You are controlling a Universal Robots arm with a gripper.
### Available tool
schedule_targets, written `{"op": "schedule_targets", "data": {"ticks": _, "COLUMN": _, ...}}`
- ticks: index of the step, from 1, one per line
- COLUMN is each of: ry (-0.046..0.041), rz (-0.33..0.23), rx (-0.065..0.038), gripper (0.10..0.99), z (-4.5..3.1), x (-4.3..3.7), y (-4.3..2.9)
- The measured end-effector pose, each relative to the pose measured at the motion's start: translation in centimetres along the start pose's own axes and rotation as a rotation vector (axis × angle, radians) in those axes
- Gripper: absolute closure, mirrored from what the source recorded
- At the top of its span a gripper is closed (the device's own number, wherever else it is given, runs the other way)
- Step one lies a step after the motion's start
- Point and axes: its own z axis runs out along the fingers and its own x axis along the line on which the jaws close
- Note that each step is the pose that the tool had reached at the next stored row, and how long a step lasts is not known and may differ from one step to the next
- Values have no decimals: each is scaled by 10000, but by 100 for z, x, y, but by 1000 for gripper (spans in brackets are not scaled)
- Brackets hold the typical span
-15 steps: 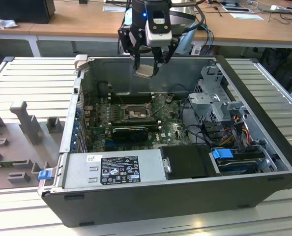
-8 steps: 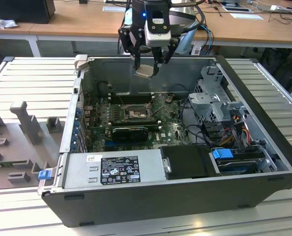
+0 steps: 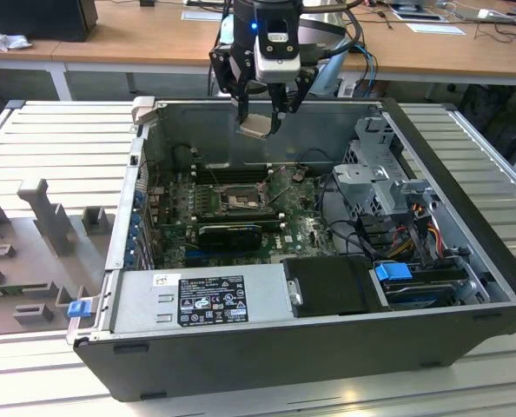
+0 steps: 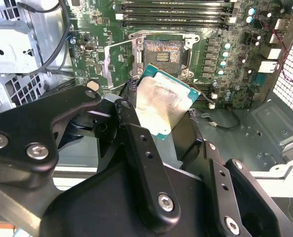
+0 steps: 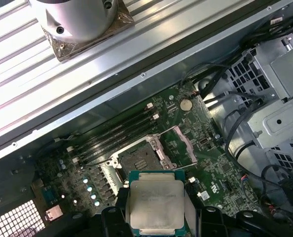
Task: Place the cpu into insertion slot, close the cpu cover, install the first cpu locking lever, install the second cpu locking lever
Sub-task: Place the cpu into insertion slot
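With the tool (image 3: pixel 258 123) pressed onto the cpu (image 4: pixel 164 101) from two sides, holds it tilted in the air above the green motherboard (image 3: pixel 303 228). Well below, bare insertion slot (image 4: pixel 162 52), cpu cover (image 4: pixel 111 66) flipped open just beside it.

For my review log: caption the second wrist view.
Tool grips the square silver-grey cpu above the open black-framed insertion slot, its silvery metal cover flipped aside.
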Motion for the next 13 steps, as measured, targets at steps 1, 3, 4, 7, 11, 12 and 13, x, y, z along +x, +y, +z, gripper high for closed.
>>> {"op": "schedule_targets", "data": {"ticks": 1, "ry": -2, "rz": 24, "rx": -1, "gripper": 557, "z": 0, "x": 0, "y": 0}}
{"op": "schedule_targets", "data": {"ticks": 3, "ry": -8, "rz": 85, "rx": -1, "gripper": 557, "z": 0, "x": 0, "y": 0}}
{"op": "schedule_targets", "data": {"ticks": 4, "ry": -10, "rz": 110, "rx": -1, "gripper": 557, "z": 0, "x": 0, "y": 0}}
{"op": "schedule_targets", "data": {"ticks": 7, "ry": -18, "rz": 191, "rx": -3, "gripper": 557, "z": 1, "x": 0, "y": 0}}
{"op": "schedule_targets", "data": {"ticks": 11, "ry": -30, "rz": 336, "rx": -6, "gripper": 557, "z": 2, "x": 0, "y": 0}}
{"op": "schedule_targets", "data": {"ticks": 12, "ry": -34, "rz": 375, "rx": -6, "gripper": 557, "z": 2, "x": 0, "y": 0}}
{"op": "schedule_targets", "data": {"ticks": 13, "ry": -36, "rz": 404, "rx": -7, "gripper": 557, "z": 2, "x": 0, "y": 0}}
